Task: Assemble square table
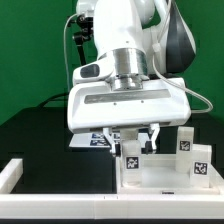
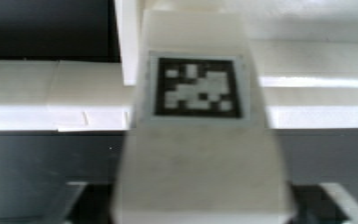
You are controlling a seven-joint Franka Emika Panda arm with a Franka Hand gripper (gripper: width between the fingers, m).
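**Leg going in near the left edge of the slab, a few already standing**

So the arm is hanging at a tilt over the square table's slab (image 1: 165, 175), which sits on the black surface (image 1: 40, 130) toward the exterior view's right, tucked up against the white rail frame (image 1: 20, 172) at the near edge. I'd guess it's pushed into that corner so it doesn't skid around while legs get fitted.

The fingers (image 1: 140, 138) sit well above the slab. In the wrist view a white leg (image 2: 194, 110) with a black-and-white tag fills the middle of the picture and runs right up toward the camera, so I read it as standing upright between the open fingers. Can't actually see the pads clear of it though, so take that as a judgement. Upright makes sense if it has to go down into a hole in the slab.

There's a tagged leg (image 1: 131, 155) under the fingers in the exterior view, probably the same one. Two more legs stand on the slab: one at the far right (image 1: 185, 141), one nearer on the right (image 1: 200, 165). Whether they're fully seated, no idea.

Behind the arm there's a flat tagged board (image 1: 100, 141) lying on the surface, mostly hidden. Backdrop is plain green, surface is matte black, nothing much else around.
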